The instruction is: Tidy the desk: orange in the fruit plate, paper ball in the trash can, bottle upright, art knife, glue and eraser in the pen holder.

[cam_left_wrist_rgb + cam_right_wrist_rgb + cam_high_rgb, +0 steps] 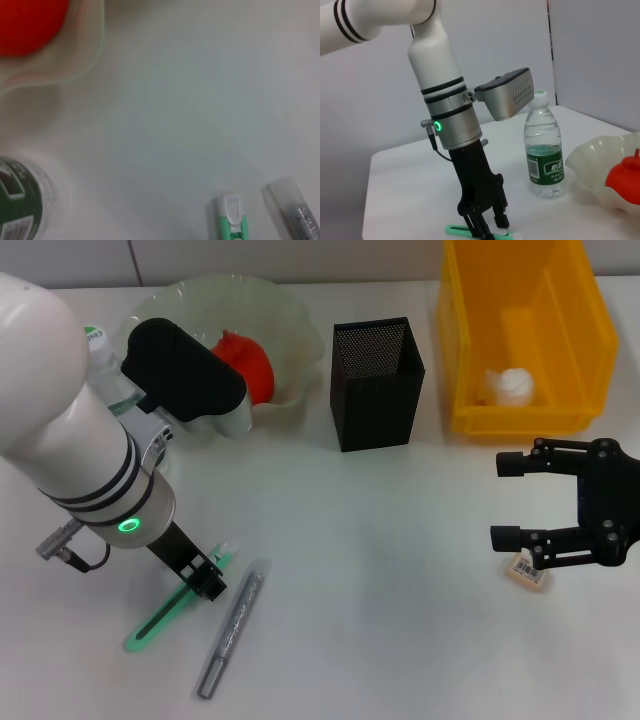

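Left gripper [482, 225] straddles the green art knife [165, 612], fingers still part open around it; the glue stick [230, 630] lies just beside. Right gripper [515, 500] hangs spread above the eraser [530, 572].

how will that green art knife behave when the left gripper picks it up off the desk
The green art knife is long, thin and lying flat, so it may pivot if gripped off-centre. It looks like light plastic, probably stiff. The left gripper is down over one end of it, so the far end could swing or droop. The grey glue stick lies close beside it and might get nudged.
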